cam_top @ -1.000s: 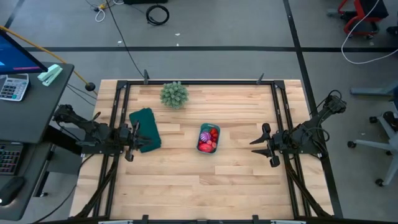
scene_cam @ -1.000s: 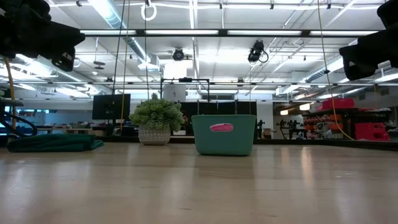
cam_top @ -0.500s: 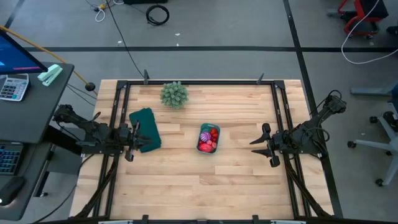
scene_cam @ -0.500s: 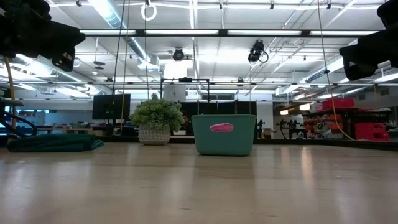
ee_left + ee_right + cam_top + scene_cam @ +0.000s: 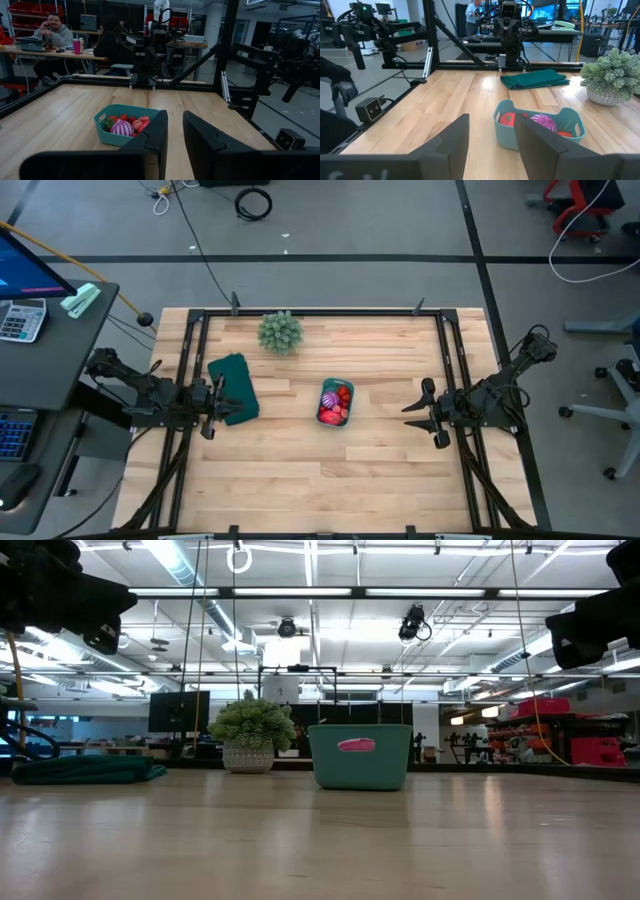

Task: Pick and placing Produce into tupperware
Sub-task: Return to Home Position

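The teal tupperware (image 5: 322, 392) stands on its base near the table's middle, its wall facing the low view (image 5: 360, 765). The produce (image 5: 337, 408) lies inside it: small red and pink pieces and a purple ball (image 5: 122, 128), also seen in the right wrist view as the purple ball (image 5: 541, 120). My left gripper (image 5: 215, 405) hovers level at the table's left side, above the edge of a green cloth, fingers (image 5: 159, 131) slightly open with nothing between them. My right gripper (image 5: 412, 413) hovers level at the right side, open and empty (image 5: 491, 120). Both point at the tub from a distance.
A folded dark green cloth (image 5: 234, 388) lies flat left of the tub. A spiky pale-green plant ball in a pot (image 5: 280, 332) stands at the far edge. Black frame rails (image 5: 440, 330) run along the table's sides. People sit beyond the table (image 5: 50, 30).
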### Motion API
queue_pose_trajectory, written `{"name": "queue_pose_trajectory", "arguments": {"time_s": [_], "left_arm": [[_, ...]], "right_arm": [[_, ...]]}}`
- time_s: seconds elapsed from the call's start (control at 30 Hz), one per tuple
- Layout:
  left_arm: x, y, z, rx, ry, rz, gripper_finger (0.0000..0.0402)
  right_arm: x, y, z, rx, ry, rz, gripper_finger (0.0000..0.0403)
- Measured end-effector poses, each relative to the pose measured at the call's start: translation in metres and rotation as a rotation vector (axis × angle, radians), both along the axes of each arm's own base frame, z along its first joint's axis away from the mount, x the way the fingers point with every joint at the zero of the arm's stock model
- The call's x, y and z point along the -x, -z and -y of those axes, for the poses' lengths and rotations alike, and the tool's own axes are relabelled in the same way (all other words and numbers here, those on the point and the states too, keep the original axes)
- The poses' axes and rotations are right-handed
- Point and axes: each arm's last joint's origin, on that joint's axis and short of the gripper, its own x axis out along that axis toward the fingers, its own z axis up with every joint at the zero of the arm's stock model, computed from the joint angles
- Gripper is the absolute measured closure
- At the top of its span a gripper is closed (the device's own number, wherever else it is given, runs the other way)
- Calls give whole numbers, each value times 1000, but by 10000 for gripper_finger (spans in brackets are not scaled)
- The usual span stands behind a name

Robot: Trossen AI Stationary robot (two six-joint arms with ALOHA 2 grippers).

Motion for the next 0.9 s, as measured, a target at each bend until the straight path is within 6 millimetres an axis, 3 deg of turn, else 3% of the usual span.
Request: {"name": "queue_pose_trajectory", "arguments": {"time_s": [0.9], "left_arm": [[0, 0, 0, 0, 0, 0, 330]], "right_arm": [[0, 0, 0, 0, 0, 0, 238]]}}
